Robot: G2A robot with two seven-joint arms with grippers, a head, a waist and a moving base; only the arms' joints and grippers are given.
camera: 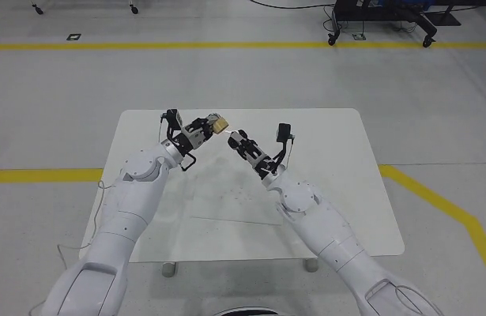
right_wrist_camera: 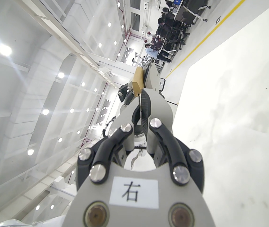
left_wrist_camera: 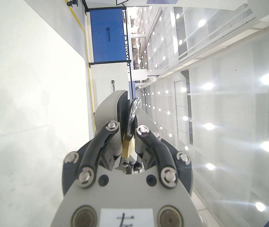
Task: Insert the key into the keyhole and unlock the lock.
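Brass lock (camera: 219, 123): held clear of the white table (camera: 329, 134), over its far half, by the left end effector (camera: 212, 125). From the right wrist view the brass body (right_wrist_camera: 138, 81) is seen edge-on, with one narrow end turned toward the right end effector (right_wrist_camera: 139, 98).
Left end effector (left_wrist_camera: 131, 108): pressed together on the lock. In its own wrist view the brass body (left_wrist_camera: 127, 146) is seen between the two fingers, nearer the palm, and a silver shackle (left_wrist_camera: 133, 111) is pinched between the dark pads (left_wrist_camera: 122, 109) close to the tips.
Right end effector (camera: 234, 141): pinched shut on the key (right_wrist_camera: 139, 106), which is gripped between its dark ribbed pad (right_wrist_camera: 145, 105) and the opposite finger.
Key: a thin silver blade, seen edge-on and pointed at the near end of the lock. Its tip is seen meeting the brass; how far it has entered the keyhole cannot be told.
Arms: both are raised over the table and angled inward, so the two end effectors are set tip to tip, just beside each other.
Table (right_wrist_camera: 231, 95): white with rounded corners, set on a pale grey floor.
Yellow floor line (camera: 227, 45): painted across the floor well beyond the table's far edge.
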